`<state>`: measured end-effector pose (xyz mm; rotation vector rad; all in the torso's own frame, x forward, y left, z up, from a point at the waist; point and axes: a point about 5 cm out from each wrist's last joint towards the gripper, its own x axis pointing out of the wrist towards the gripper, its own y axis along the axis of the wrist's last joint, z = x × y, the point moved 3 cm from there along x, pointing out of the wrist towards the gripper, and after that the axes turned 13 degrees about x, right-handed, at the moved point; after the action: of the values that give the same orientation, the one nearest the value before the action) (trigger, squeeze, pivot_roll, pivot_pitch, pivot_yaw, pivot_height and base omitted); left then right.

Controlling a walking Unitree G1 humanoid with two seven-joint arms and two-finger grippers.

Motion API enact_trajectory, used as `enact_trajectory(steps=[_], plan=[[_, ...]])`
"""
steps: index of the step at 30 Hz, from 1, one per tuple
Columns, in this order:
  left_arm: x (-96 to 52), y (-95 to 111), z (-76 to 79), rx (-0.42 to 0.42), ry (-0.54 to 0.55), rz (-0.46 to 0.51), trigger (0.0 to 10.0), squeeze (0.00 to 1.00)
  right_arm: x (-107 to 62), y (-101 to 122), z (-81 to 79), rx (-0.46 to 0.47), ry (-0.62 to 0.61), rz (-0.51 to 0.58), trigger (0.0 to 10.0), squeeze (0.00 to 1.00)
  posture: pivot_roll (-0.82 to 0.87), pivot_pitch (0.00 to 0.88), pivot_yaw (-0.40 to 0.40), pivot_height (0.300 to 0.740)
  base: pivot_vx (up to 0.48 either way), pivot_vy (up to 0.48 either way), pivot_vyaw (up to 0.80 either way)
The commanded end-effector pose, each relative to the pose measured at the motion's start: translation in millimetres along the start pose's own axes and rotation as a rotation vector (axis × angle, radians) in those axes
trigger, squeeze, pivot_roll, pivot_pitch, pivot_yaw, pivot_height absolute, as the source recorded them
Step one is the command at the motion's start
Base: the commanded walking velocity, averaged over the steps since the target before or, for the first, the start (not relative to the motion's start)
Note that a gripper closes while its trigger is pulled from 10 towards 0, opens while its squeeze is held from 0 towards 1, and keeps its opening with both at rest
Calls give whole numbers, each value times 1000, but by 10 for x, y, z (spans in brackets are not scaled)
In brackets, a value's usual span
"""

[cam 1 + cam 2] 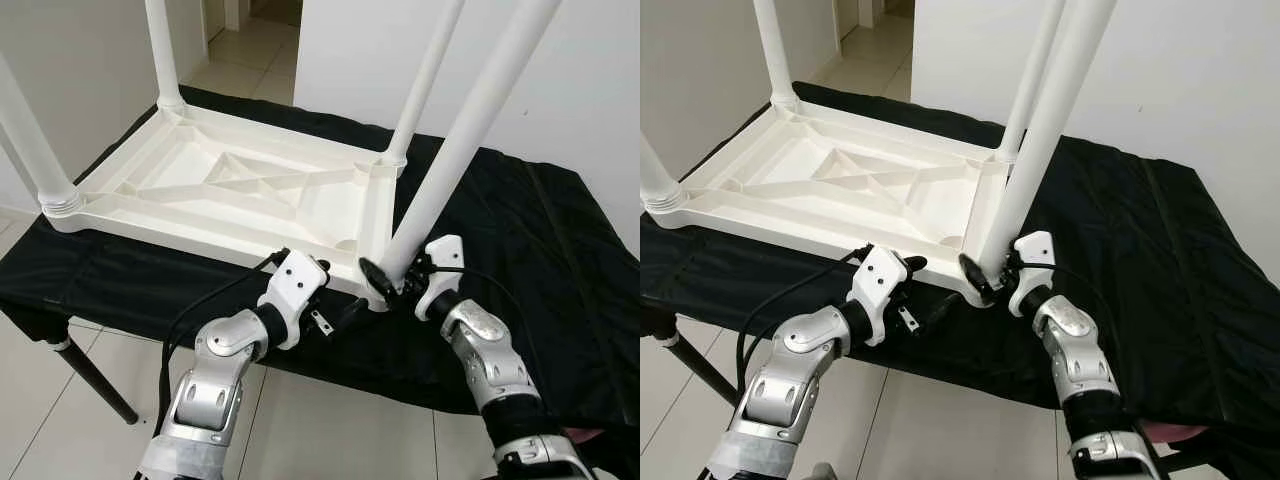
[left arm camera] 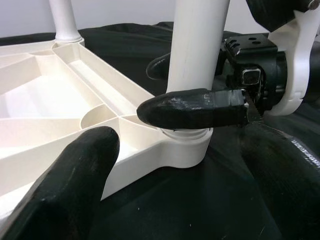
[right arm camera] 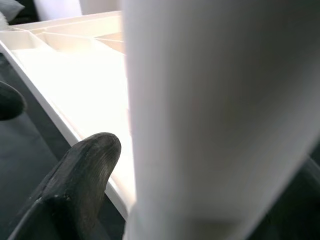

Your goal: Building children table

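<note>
Eye views, tabletop: white plastic children table (image 1: 240, 185) lies upside down on the black-draped surface (image 1: 520, 230), legs pointing up.
Eye views, right end effector (image 1: 392, 281): open around the near-corner leg (image 1: 455, 160) just above its socket.
Eye views, left end effector (image 1: 335, 318): beside that corner, fingers spread.
Left wrist view: black finger (image 2: 200, 107) crosses the leg's base.
Right wrist view: leg (image 3: 220, 115) close up, one fingertip (image 3: 92, 155) beside it.

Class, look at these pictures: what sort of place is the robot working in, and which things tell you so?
Probably a room in a home: pale tiled floor, plain white walls, and a cloth-covered work table holding an upturned white children's table.
</note>
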<state>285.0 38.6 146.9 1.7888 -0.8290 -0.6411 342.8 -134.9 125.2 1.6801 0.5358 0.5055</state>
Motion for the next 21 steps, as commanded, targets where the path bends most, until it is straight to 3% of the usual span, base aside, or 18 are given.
enact_trajectory(steps=[1,3,4,5,6,12,21], plan=[[1,-37,-82,-30,129,-33,10000,0,-10,-10,17,-2,11,-6,10000,0,10,0,-106,740,0,0,0],[1,-36,-81,-33,128,-32,10000,0,-9,-10,19,-2,15,-6,10000,0,10,0,-106,740,0,0,0],[22,-41,-74,-19,119,-39,10000,0,25,-41,31,-13,53,-40,2627,0,14,0,-99,740,0,0,0],[39,-47,-68,-9,112,-45,10000,0,48,-63,43,-26,80,-67,1961,0,14,0,-99,740,0,0,0],[47,-46,-68,2,109,-50,10000,0,65,-73,52,-31,98,-83,0,0,23,0,-103,740,0,0,0],[37,-41,-64,14,108,-46,10000,0,69,-118,104,-52,99,-119,0,0,25,0,-106,740,0,0,0],[50,-28,-113,33,134,-47,10000,0,45,-201,85,-1,74,-102,0,0,39,0,-126,740,0,0,0]])
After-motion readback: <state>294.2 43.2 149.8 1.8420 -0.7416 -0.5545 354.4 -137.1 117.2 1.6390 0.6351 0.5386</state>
